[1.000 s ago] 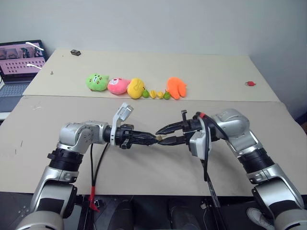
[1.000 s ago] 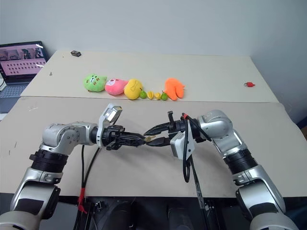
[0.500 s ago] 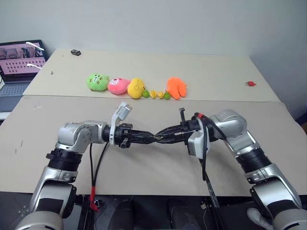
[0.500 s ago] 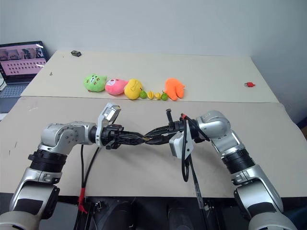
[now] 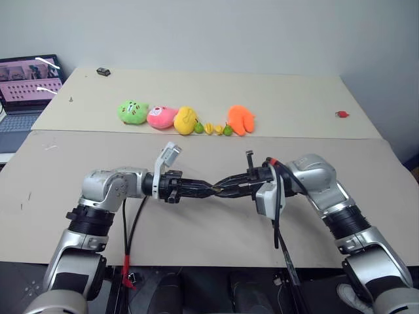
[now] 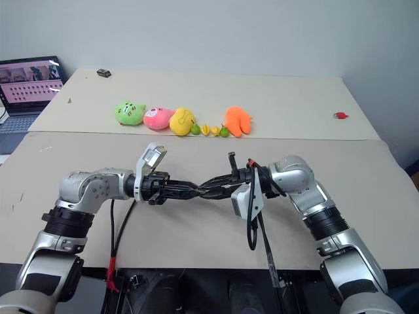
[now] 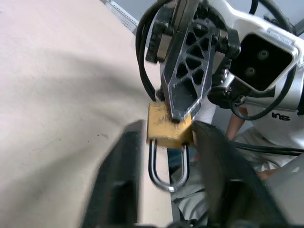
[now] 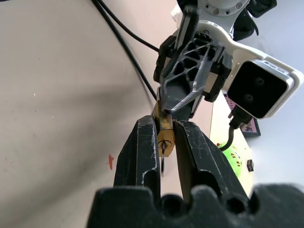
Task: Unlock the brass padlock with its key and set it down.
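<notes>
Right gripper (image 8: 164, 142) has clamped the brass padlock (image 7: 167, 127) beside the loosened, empty left gripper (image 7: 166, 183) — key (image 8: 162, 151) dangling below, thin grip could slip.

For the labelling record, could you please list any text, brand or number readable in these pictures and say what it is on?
"US": partial dark letters on a white garment behind the right gripper, cut off.
Laptop screen: rows of small marks, too small to read.
Brass padlock: no readable marking.

A: Arm finish?
B: Silver-grey shells, black ribbed joint bands. Left end effector (image 5: 208, 190) and right end effector (image 5: 222, 190) have black fingers with triangular lattice cut-outs.
A: Wiring?
B: Black cables; white camera housings at each wrist.
</notes>
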